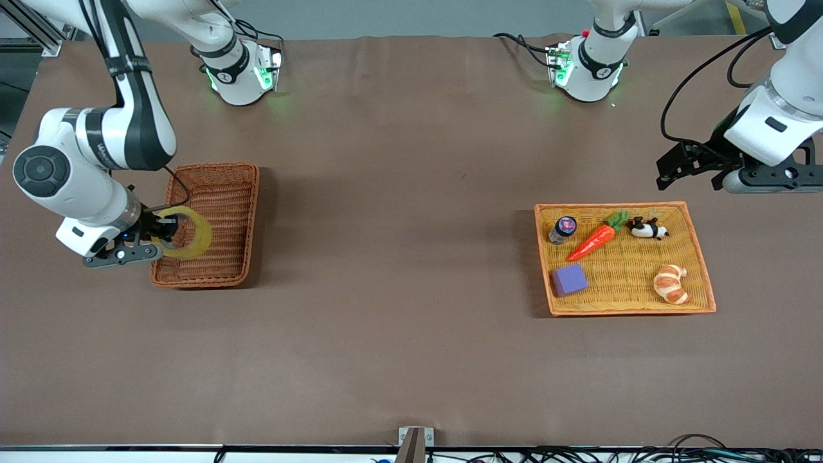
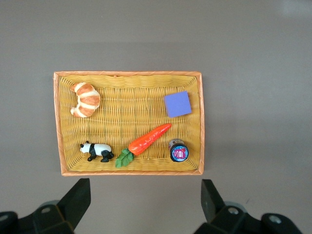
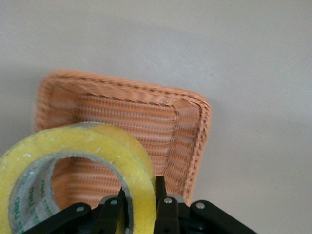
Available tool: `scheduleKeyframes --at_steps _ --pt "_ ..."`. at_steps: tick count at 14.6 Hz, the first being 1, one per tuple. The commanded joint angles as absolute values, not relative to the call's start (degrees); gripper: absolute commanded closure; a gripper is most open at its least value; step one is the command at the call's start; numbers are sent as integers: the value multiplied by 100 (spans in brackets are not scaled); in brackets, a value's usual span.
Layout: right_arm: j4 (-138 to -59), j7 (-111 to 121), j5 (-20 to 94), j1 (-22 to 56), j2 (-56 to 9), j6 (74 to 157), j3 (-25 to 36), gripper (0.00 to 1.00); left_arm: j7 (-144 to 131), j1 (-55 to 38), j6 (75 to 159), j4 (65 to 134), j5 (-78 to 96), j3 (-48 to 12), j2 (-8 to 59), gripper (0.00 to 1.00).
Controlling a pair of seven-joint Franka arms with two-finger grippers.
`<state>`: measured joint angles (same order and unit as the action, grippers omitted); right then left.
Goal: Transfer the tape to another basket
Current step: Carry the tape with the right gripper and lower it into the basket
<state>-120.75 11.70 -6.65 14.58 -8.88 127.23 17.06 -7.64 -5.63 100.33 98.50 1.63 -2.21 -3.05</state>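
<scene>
Front view shows the right gripper (image 1: 166, 230) clamped on the tape (image 1: 188, 233), held over the basket (image 1: 209, 225). Right wrist view reveals its fingers (image 3: 165, 209) pinching the roll's wall. Left gripper (image 1: 691, 168) waits, jaws spread, above the tray (image 2: 129, 74).

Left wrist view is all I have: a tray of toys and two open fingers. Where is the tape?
Observer: The right gripper holds the tape over the basket at the right arm's end of the table.
Operator: Is the tape gripped firmly?
Observer: The fingers pinch the roll's wall, one inside the ring, one outside.
Operator: Anything already in that basket?
Observer: Nothing shows on the visible weave.
Operator: Where's my gripper?
Observer: The left gripper waits open, above the table just past the tray.
</scene>
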Motion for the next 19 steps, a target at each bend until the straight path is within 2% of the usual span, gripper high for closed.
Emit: scheduleKeyframes --at_steps 1,6,11,13,14,15,16,18,19 --pt "-13417 1713 -563 1529 -273 13716 2073 100 -659 -536 9993 9774 -8 -237 -325 0" --pt "-14386 1652 -545 1573 -387 15299 2065 98 -624 -536 10055 9756 -123 -264 -255 0" --pt "-14502 1617 -545 1731 -781 15705 2039 87 -405 -527 10248 9695 -62 -264 -176 0" --pt "-14502 1573 -545 1740 -1071 16099 2021 85 -413 -527 10230 9686 -61 -255 -185 0" --pt "-14493 1573 -545 1740 -1159 16215 2021 73 -413 -536 10248 9686 -122 -255 -158 0" --pt "-14458 1573 -545 1723 -1160 16207 2021 43 -413 -536 10248 9625 -132 -246 -80 0" --pt "-14441 1573 -545 1688 -1117 16190 2021 2 -413 -527 10222 9467 -123 -246 -18 0" --pt "-14388 1547 -545 1679 -767 16058 2021 0 -431 -527 10195 9352 -123 -237 53 0" --pt "-14283 1434 -554 1670 -530 15744 2021 0 -465 -536 10187 9360 -123 -237 53 0"
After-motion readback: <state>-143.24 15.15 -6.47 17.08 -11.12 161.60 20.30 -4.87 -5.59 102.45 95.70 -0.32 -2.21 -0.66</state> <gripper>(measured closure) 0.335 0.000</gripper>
